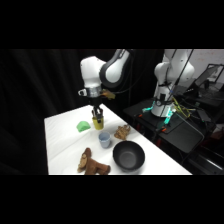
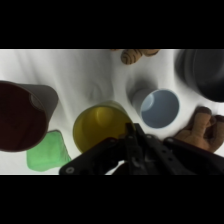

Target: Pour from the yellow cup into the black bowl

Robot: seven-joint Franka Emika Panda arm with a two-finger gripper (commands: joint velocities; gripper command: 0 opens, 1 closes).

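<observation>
Side view: white arm reaches over the white worktop [image 1: 60, 145] from upper right, pincer [image 1: 97, 119] pointing straight down at the yellow cup [image 1: 97, 123], which is held upright above the worktop's far middle. Pincer tips sit right at the cup, dark fingers overlapping its top; they're clenched on it, though wrist view only shows the black linkage [image 2: 145, 155] covering the cup's near rim. In wrist view the yellow cup [image 2: 100, 127] is seen from above, mouth open, hanging from the pincer, inside looks plain yellow. Green dome-shaped obj. [image 1: 83, 126] lies just beside the cup on its left in side view; in wrist view it's a green patch [image 2: 47, 150] lower left. Light blue-grey cup [image 1: 104, 139] stands upright near the yellow one, twd the camera, not touching; wrist view [image 2: 159, 107] shows it right of the yellow cup. Black bowl [image 1: 129, 155] sits at the worktop's near right, in front of the blue-grey cup, well apart from the yellow cup; only its edge shows upper right in wrist view [image 2: 202, 72]. Dark brown cup [image 2: 22, 117] fills wrist view's left side. Brown plush toy [image 1: 91, 163] lies at the near edge, left of the bowl; a smaller tan one [image 1: 122, 132] behind the bowl.
</observation>
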